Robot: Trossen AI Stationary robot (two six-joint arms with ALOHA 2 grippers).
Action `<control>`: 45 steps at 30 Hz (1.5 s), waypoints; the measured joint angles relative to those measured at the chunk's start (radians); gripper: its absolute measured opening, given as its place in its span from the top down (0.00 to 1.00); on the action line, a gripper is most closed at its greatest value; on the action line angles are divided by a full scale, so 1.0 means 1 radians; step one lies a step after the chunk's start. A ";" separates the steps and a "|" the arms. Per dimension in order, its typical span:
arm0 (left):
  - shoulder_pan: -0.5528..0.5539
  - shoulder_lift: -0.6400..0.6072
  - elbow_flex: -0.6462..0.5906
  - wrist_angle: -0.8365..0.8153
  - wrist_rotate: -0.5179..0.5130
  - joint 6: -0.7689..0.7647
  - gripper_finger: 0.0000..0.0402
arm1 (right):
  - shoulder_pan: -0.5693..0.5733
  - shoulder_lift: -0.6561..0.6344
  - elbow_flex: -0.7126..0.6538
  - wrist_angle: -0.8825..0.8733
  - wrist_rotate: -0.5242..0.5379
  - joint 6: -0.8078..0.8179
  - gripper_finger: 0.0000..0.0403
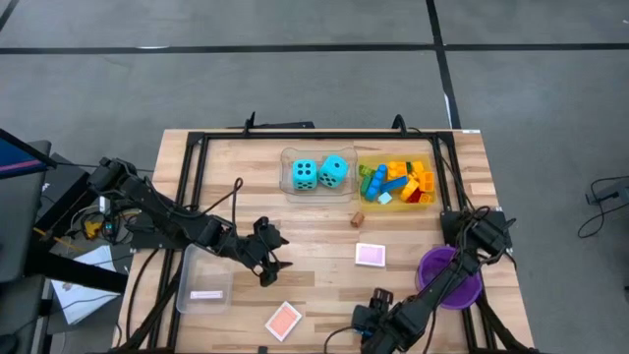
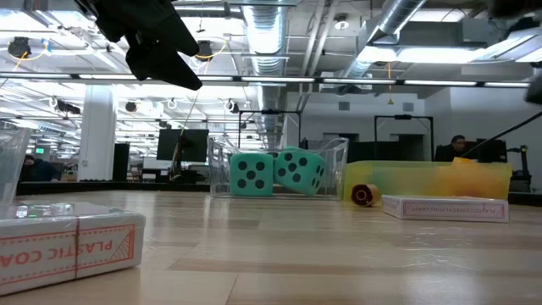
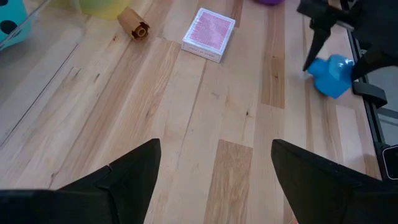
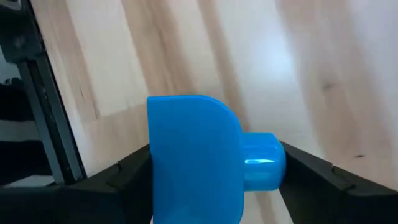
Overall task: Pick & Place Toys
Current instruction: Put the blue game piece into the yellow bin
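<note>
At the table's near right edge, the right gripper is bracketing a blue brick; whether it grips is unclear. The left gripper is hovering open mid-table.

The high view looks straight down on the whole table from well above. The low view sits at tabletop height, facing level across the wood toward the room. Both show the turquoise dice and the pink card box. The left wrist view looks down-forward at that box from near. The right wrist view is very close to a blue brick.
</note>
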 joint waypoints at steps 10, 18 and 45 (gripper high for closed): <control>0.000 0.000 0.000 0.000 0.000 0.000 0.25 | -0.027 -0.088 0.001 -0.179 0.108 0.064 0.34; 0.010 0.000 0.000 0.000 0.000 0.000 0.25 | -0.082 -0.168 0.002 -0.410 0.210 0.208 0.34; 0.127 0.000 0.000 0.038 -0.003 -0.029 0.25 | -0.563 -0.580 -0.274 -0.665 0.244 0.153 0.34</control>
